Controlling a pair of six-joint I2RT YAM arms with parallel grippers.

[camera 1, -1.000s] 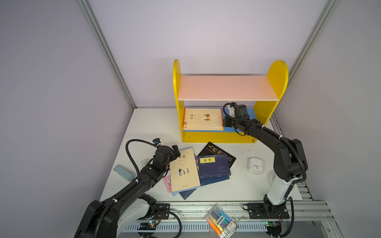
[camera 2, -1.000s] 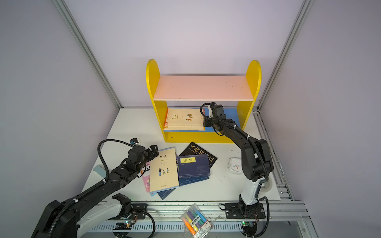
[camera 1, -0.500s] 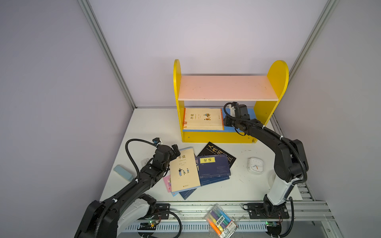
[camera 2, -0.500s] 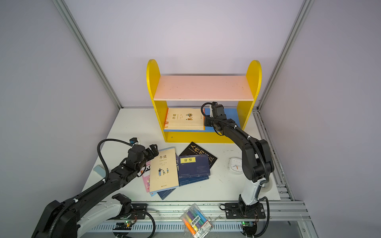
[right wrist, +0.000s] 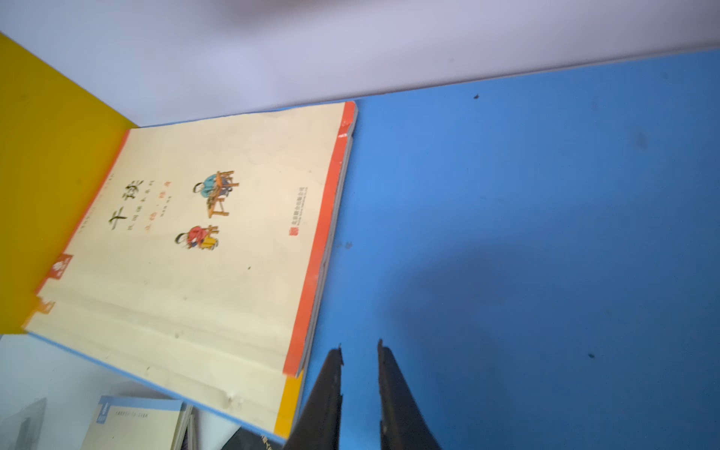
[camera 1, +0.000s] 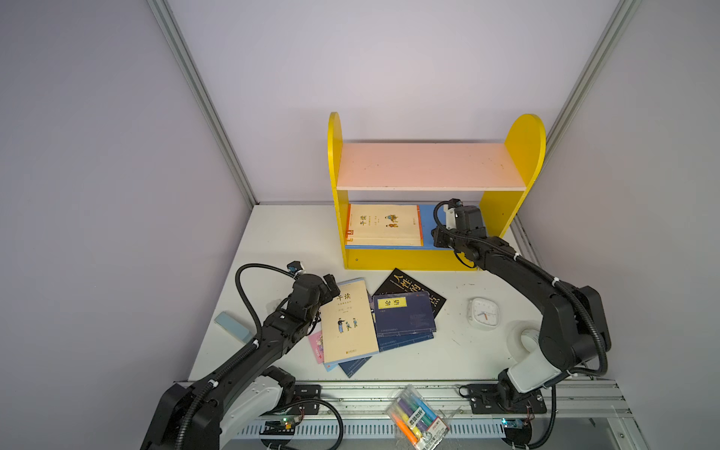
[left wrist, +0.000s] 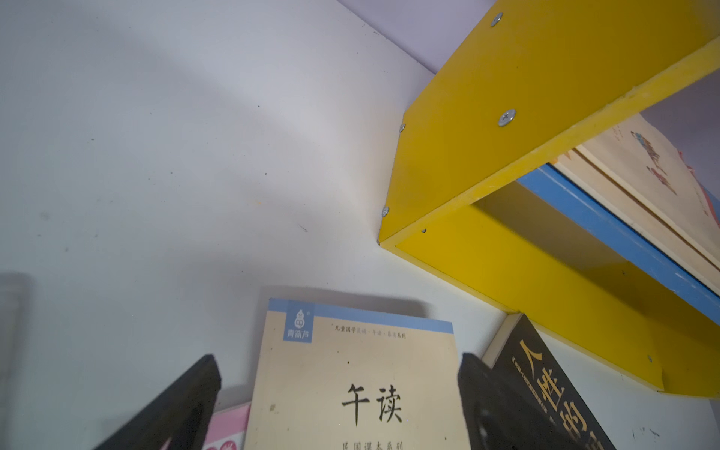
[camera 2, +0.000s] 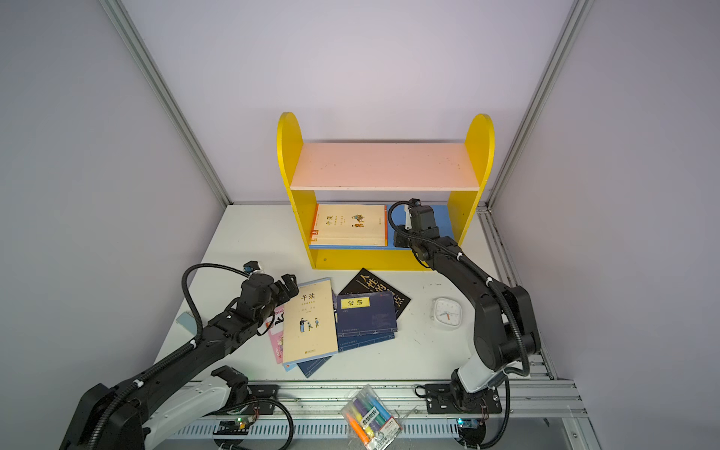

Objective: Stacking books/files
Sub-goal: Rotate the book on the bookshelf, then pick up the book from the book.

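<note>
Right gripper (right wrist: 359,350) poised over the blue shelf board (right wrist: 526,214)

A cream book (right wrist: 187,249) with an orange spine strip and two small figures lies flat on the board, tucked against the yellow side panel (right wrist: 43,156), another book's edge showing beneath it. The black fingers (right wrist: 331,389) stand a narrow gap apart with nothing between them, just beside the stack's front corner. Beyond the board's front edge lies a blue-banded cream book (right wrist: 136,424).
</note>
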